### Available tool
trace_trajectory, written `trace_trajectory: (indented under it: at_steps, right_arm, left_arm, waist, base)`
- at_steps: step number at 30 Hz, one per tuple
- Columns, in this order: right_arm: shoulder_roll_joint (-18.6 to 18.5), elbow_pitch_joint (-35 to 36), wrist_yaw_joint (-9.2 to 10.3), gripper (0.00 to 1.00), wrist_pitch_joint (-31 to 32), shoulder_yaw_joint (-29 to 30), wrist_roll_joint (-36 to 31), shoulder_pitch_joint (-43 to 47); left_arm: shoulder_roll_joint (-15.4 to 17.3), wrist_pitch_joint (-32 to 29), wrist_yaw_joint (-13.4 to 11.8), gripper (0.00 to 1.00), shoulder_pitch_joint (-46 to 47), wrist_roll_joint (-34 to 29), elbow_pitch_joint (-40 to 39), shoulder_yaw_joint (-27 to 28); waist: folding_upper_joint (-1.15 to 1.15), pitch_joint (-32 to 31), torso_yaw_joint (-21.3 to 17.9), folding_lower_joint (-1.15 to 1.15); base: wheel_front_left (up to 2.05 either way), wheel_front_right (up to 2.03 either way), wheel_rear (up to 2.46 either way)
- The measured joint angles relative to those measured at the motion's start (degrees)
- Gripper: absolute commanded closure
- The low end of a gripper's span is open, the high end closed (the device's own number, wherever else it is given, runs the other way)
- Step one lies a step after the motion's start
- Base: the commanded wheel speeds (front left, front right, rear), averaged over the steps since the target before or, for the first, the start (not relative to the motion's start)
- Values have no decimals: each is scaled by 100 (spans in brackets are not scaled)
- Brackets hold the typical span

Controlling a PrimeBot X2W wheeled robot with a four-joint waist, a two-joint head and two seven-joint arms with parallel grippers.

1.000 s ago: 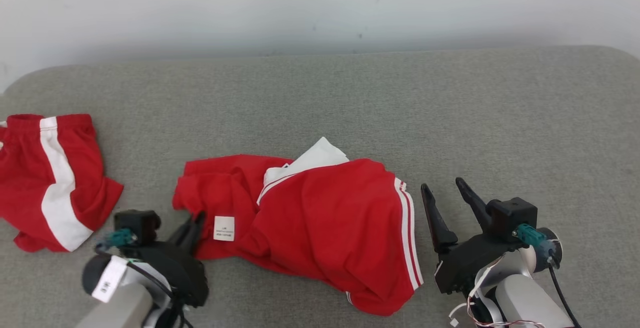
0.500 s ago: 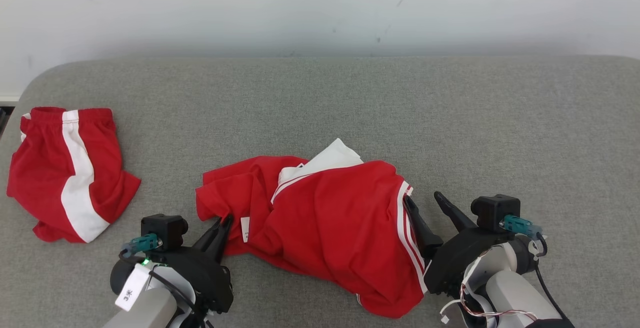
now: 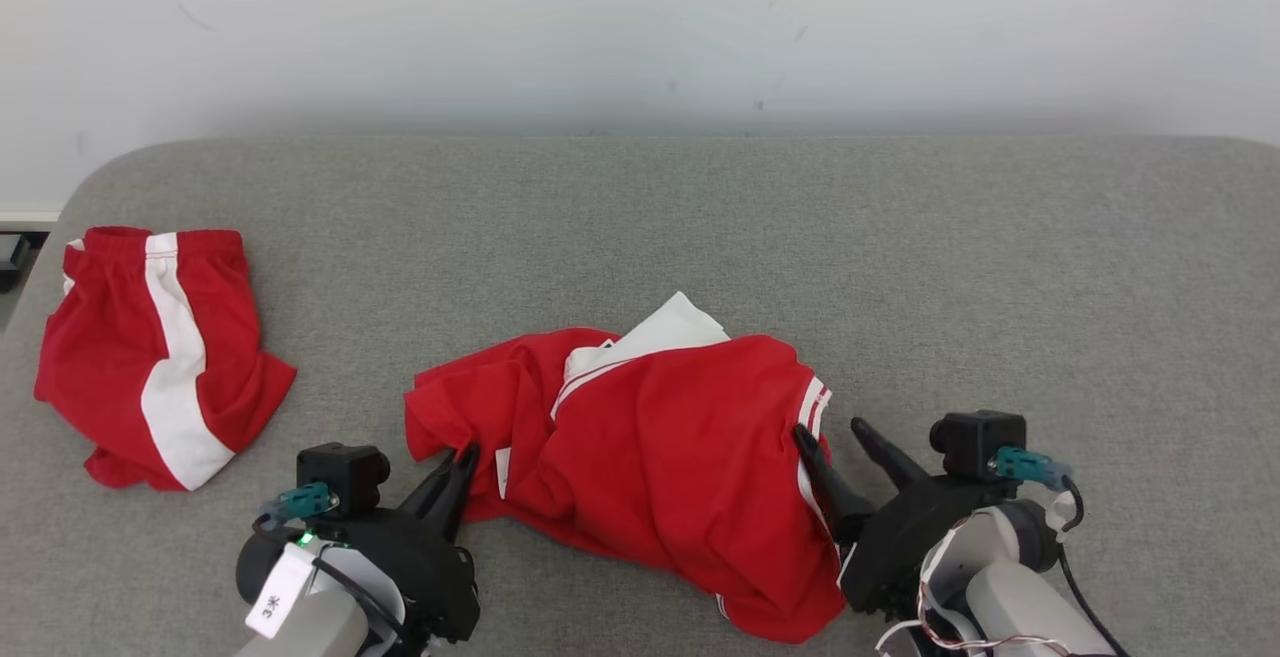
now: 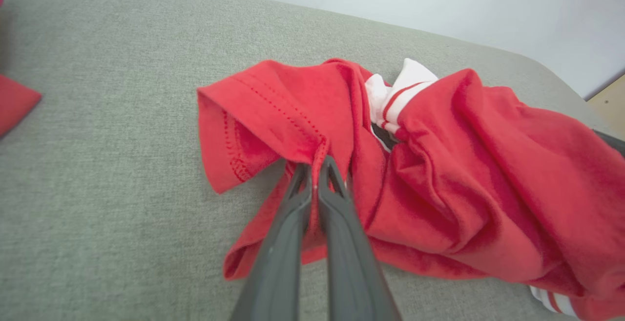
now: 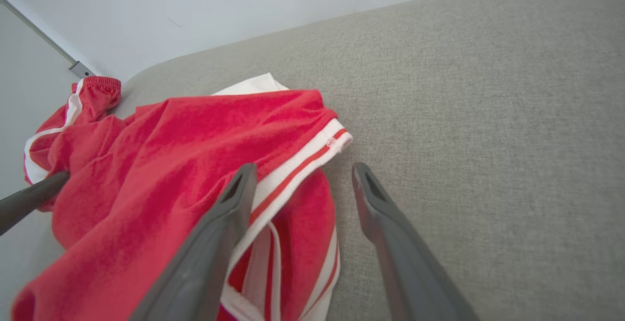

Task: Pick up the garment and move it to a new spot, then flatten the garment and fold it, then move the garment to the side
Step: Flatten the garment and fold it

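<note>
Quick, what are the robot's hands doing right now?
Left gripper: shut on the red shirt.
Right gripper: open, holding nothing.

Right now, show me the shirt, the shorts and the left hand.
shirt (image 3: pixel 670 467), head view, its red middle.
shorts (image 3: pixel 172 367), head view, the white stripe.
left hand (image 4: pixel 316 167), left wrist view, between its shut fingertips.

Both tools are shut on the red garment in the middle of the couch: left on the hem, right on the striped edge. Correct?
No. The left tool is shut on the hem of the red garment, but the right tool is open at the striped edge, gripping nothing. The right wrist view shows its jaws apart.
</note>
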State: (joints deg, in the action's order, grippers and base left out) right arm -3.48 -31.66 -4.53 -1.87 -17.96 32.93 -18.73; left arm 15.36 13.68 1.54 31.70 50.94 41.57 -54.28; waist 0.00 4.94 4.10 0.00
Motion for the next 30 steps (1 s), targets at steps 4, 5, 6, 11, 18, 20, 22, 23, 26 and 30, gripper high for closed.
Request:
trace_trajectory:
  at_steps: [4, 5, 6, 11, 18, 20, 22, 23, 26, 30]
  right_arm:
    - [8, -76, -2, 0, 146, -172, 43, 42]
    - [8, -76, -2, 0, 146, -172, 43, 42]
    - [8, -121, -11, 35, 200, -231, 47, 38]
    - [10, -157, -52, 100, 290, -432, 158, 36]
    - [12, -177, -8, 100, 187, -344, 189, -193]
    - [-3, -171, 35, 100, 110, -240, 177, -201]
    - [-91, -163, 65, 100, 40, -141, 177, -194]
    - [-175, -160, 91, 100, -3, -76, 176, -191]
    - [-470, -172, 133, 100, -74, 68, 164, -192]
    - [-753, -166, 162, 100, -133, 171, 79, -199]
  left_arm:
    - [-60, 3, 0, 100, 1, -20, -16, -23]
    - [-60, 3, 0, 100, 1, -20, -16, -23]
    - [-68, 3, 0, 100, 1, -25, -19, -26]
    - [-91, 3, 4, 100, 1, -33, -15, -40]
    - [-13, 5, -1, 100, -82, -15, 19, 43]
    - [32, 5, -3, 100, -135, -14, 37, 65]
    - [59, 7, -8, 100, -153, 1, 37, 101]
    - [59, 8, -8, 100, -155, 1, 37, 107]
    - [82, 24, -22, 100, -162, 0, 51, 127]
    - [142, 25, -60, 100, -183, -7, 47, 151]
  waist:
    - [0, -3, 79, 0]
    - [0, -3, 79, 0]
    - [0, 0, 99, 0]
    - [0, 11, 206, 0]
    - [0, -19, 187, 0]
    - [0, -32, 146, 0]
    - [0, -44, 103, 0]
    - [0, -51, 85, 0]
    - [0, -91, 39, 0]
    - [0, -169, -27, 0]
  base:
    - [0, 0, 0]
    - [0, 0, 0]
    - [0, 0, 0]
    - [0, 0, 0]
    - [0, 0, 0]
    - [0, 0, 0]
    - [0, 0, 0]
    - [0, 0, 0]
    - [0, 0, 0]
    - [0, 0, 0]
